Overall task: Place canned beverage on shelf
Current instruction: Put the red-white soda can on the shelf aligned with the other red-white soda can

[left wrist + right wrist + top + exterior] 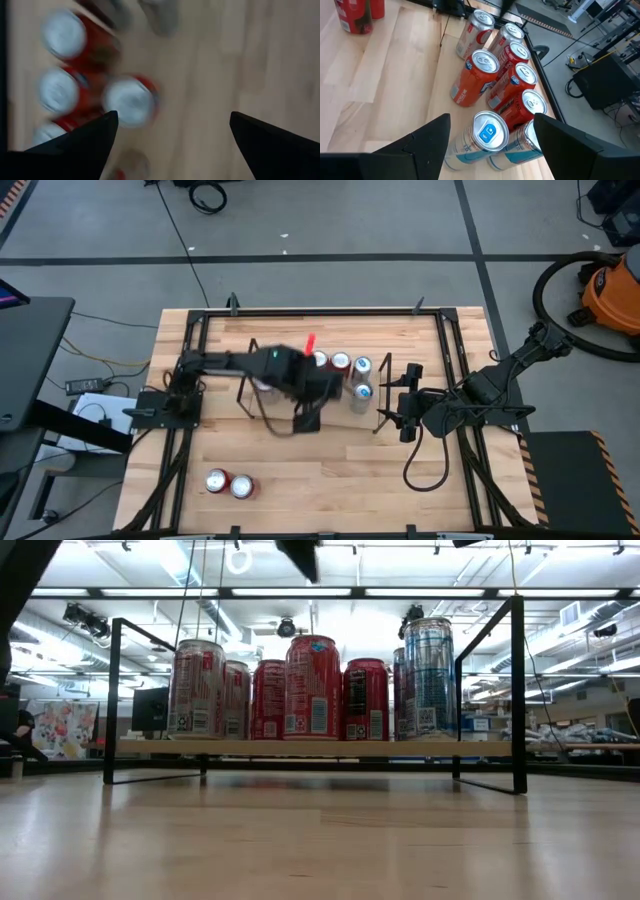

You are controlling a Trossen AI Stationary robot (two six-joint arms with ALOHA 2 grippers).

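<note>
Several cans [312,688] crowded the shelf [300,748].
Left hand [172,137] hovered above them, fingers spread empty; right hand [492,131] waited beside, fingers apart.

Shiny metal cans [477,77], glossy printed sides and bright brushed lids, crowd the shelf [300,748], a pale matt wood board on thin black wire frames. Below, the table [330,480] shows smooth light planks.

Eight cans [475,77] on shelf [300,748], two apart.
</note>
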